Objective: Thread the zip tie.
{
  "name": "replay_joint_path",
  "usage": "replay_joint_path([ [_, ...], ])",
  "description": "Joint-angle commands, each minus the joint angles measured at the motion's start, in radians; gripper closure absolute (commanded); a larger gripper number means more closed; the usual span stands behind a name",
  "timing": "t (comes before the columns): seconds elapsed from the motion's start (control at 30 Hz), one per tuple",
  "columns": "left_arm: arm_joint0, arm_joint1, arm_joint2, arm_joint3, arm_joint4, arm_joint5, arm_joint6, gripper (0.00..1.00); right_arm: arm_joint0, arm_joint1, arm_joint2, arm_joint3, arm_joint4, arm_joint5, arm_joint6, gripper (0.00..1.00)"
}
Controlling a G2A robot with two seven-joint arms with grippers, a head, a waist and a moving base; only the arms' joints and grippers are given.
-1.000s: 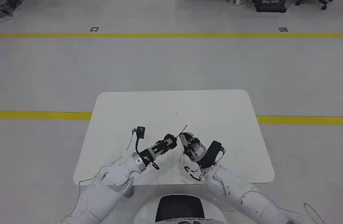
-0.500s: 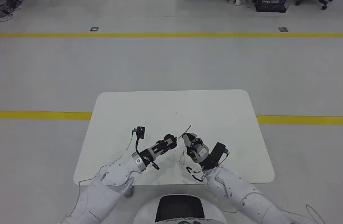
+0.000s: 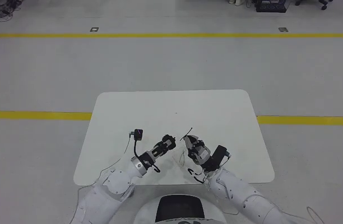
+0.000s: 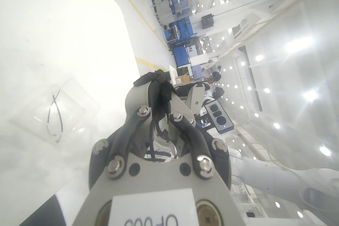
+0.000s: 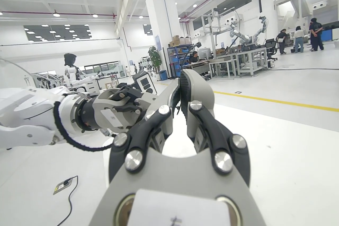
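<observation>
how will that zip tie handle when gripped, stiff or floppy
Likely springy rather than floppy: the zip tie juts from the right gripper unsupported. Probably very light, being so thin. It may twist, since the shut jaws pinch only a narrow strip.

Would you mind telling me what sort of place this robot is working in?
Most likely a robotics lab in a factory hall: yellow floor lines, workbenches with other robot arms above them, and a humanoid robot standing across the floor.
</observation>
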Motion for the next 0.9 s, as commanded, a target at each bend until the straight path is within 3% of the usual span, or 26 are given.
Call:
replay_joint_path([
  [0.0, 0.018, 0.003, -0.008, -0.004, 0.035, 0.0, 0.022, 1.0, -0.001, -0.002, 0.004, 0.007, -0.02, 0.0, -0.025, 1.0],
  [0.13, 0.034, 0.003, 0.003, -0.004, 0.102, 0.01, 0.08, 1.0, 0.001, -0.01, 0.005, 0.03, -0.054, -0.007, -0.064, 1.0],
  [0.5, 0.035, -0.007, 0.052, -0.018, 0.196, 0.037, 0.165, 1.0, 0.035, -0.044, -0.014, 0.111, -0.071, -0.011, -0.096, 1.0],
  [0.87, 0.038, -0.009, 0.061, -0.021, 0.206, 0.039, 0.183, 1.0, 0.029, -0.045, -0.006, 0.095, -0.078, 0.004, -0.072, 1.0],
])
